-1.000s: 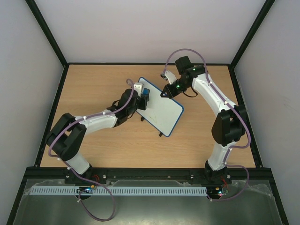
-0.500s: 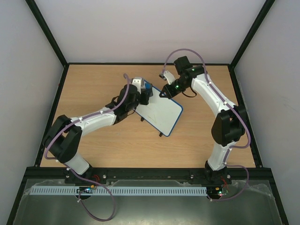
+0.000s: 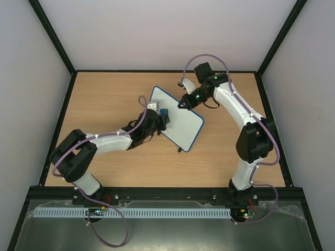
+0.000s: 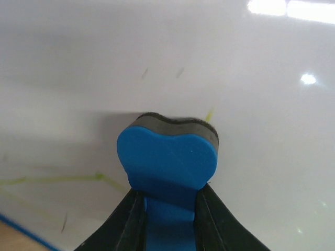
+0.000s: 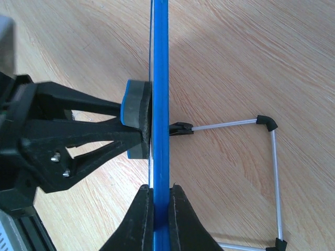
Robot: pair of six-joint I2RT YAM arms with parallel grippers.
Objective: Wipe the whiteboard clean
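Left pincer (image 4: pixel 168 209) clamps the eraser (image 4: pixel 167 154) against the whiteboard (image 3: pixel 180 123); right pincer (image 5: pixel 159 198) clamps that whiteboard's edge. Faint green lines (image 4: pixel 57 179) remain, so erasing seems unfinished.

The table (image 3: pixel 104 94) has a top of light wood, with a thin black frame (image 3: pixel 167 71) along its edges. On it stands the whiteboard (image 3: pixel 180 123), near the middle and a little toward the far edge. Its wire stand (image 5: pixel 275 167) rests with black ends on the wood.
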